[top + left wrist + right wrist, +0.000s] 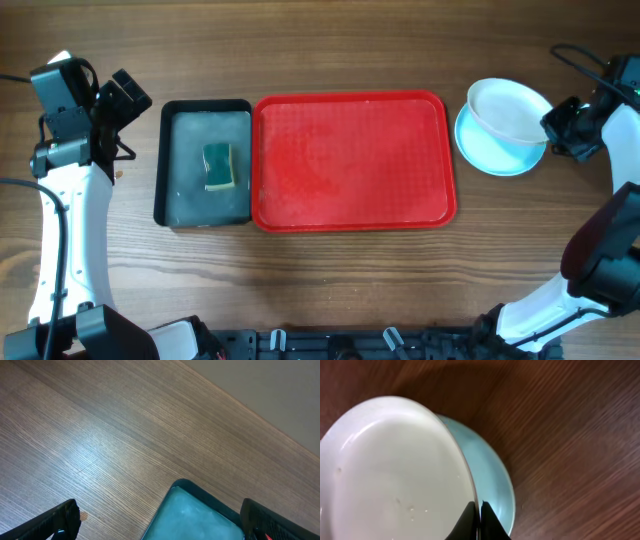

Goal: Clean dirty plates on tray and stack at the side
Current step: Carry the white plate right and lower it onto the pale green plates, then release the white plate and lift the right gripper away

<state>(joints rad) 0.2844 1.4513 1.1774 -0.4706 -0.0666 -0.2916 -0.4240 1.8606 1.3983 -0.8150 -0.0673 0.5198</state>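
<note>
The red tray (352,160) lies mid-table and holds no plates. To its right a pale blue plate (482,152) rests on the wood. My right gripper (556,128) is shut on the rim of the white plate (507,108) and holds it tilted over the blue one. In the right wrist view the white plate (390,470) fills the left, the blue plate (492,475) shows beneath it, and the fingers (479,519) pinch the white rim. A second blue plate cannot be told apart. My left gripper (160,520) is open and empty over the black tray's corner.
A smaller black tray (172,160) with a green sponge (219,166) stands left of the red tray; its bluish floor shows in the left wrist view (200,520). Bare wooden table surrounds everything. The left arm (70,120) stands at the far left.
</note>
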